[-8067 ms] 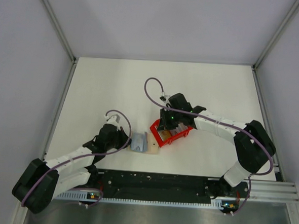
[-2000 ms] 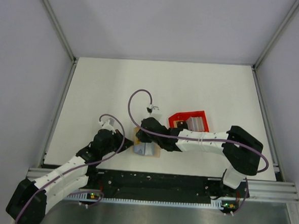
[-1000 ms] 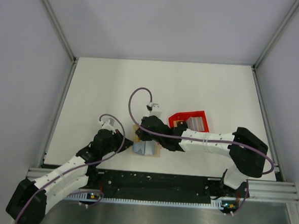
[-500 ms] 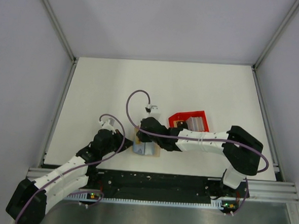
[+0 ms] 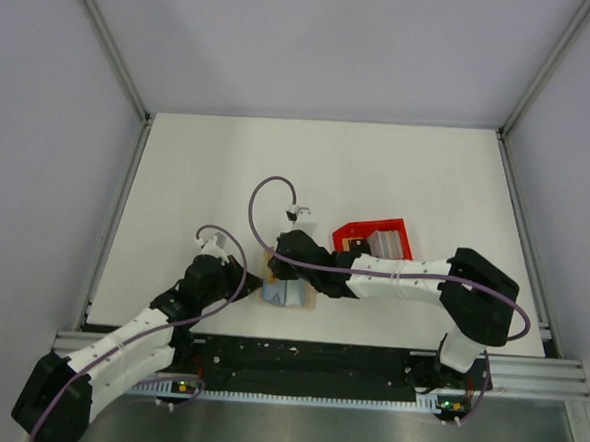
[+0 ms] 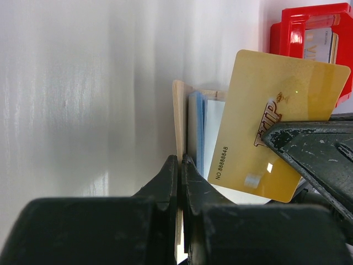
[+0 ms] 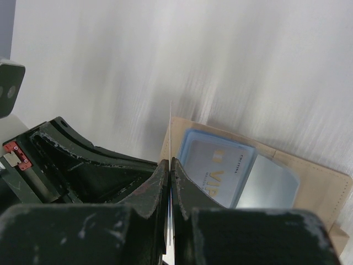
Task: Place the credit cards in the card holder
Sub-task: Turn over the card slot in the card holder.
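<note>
The beige card holder (image 5: 292, 296) lies open near the table's front edge. My left gripper (image 6: 180, 160) is shut on its upright beige flap (image 6: 178, 105). A pale blue card (image 7: 220, 165) and a silver card (image 7: 270, 179) sit in its pockets. My right gripper (image 7: 170, 161) is shut on a gold card (image 6: 276, 121), which stands tilted over the holder's left part. In the right wrist view this gold card (image 7: 170, 127) shows only edge-on as a thin line. In the top view the right gripper (image 5: 275, 270) hangs just above the holder, close to the left gripper (image 5: 246, 278).
A red plastic tray (image 5: 352, 231) stands just right of and behind the holder, with more cards (image 5: 386, 244) in it. The same tray (image 6: 289, 27) fills the left wrist view's upper right corner. Grey walls and metal rails bound the white table.
The right arm has swung left, its gripper going from the red tray to the holder with the gold card. The left arm and the holder have moved slightly.
</note>
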You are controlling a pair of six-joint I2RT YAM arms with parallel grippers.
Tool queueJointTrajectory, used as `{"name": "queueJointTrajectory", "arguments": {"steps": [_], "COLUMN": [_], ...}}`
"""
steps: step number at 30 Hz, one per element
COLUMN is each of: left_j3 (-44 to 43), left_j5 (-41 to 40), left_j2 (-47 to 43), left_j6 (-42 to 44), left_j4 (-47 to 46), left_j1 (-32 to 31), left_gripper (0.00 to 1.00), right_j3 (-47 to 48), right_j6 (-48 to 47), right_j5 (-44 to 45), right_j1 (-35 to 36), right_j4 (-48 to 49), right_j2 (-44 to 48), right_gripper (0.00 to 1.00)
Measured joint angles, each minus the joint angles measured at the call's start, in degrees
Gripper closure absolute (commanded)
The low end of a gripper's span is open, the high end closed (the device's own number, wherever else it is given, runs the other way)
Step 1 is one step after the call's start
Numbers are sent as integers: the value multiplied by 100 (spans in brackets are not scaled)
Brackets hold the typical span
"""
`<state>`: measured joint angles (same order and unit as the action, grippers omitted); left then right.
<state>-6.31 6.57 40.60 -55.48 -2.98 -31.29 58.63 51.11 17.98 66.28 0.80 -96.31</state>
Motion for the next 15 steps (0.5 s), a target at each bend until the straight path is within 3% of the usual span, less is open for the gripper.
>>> {"name": "queueJointTrajectory", "arguments": {"steps": [15], "left_j3": [0], "left_j5": [0], "left_j2": [0], "left_j6": [11], "left_j4": [9], "left_j1": [0], "left_gripper": [100], "right_j3": [46], "right_j6": [9], "right_j5": [0], "right_j1": [0], "right_j4": [-46], "right_j2": [-203], "right_gripper": [100]}}
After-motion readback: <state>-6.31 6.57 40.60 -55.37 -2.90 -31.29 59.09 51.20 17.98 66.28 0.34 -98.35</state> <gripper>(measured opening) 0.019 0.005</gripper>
